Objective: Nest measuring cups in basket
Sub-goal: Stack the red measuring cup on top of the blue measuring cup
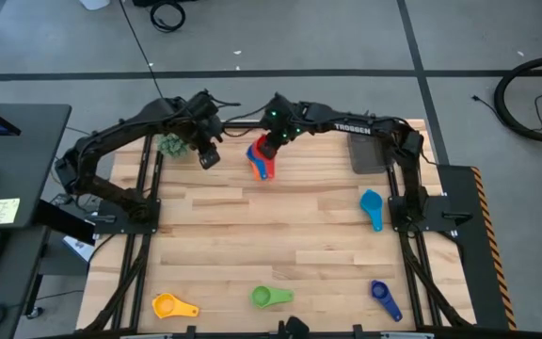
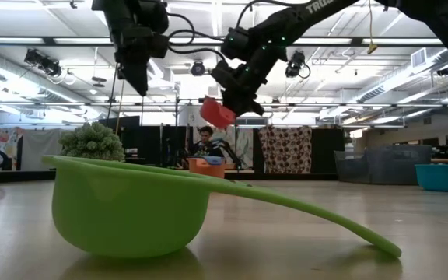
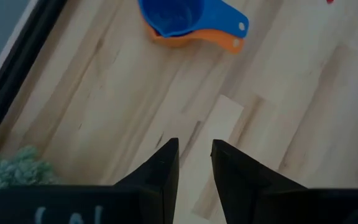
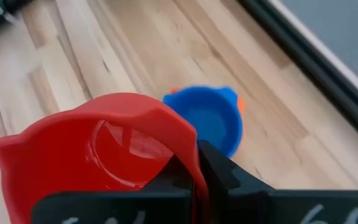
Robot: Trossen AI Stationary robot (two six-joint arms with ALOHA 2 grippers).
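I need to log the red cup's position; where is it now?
In the high view the red measuring cup is at the table's far middle, held in the right gripper in the air above the blue cup nested in the orange cup.

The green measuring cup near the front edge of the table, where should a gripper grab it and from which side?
Probably from above, pinching the flat handle of the green measuring cup: in the low view the bowl sits upright on the wood while the handle slopes down to the tabletop. The bowl rim is an alternative.
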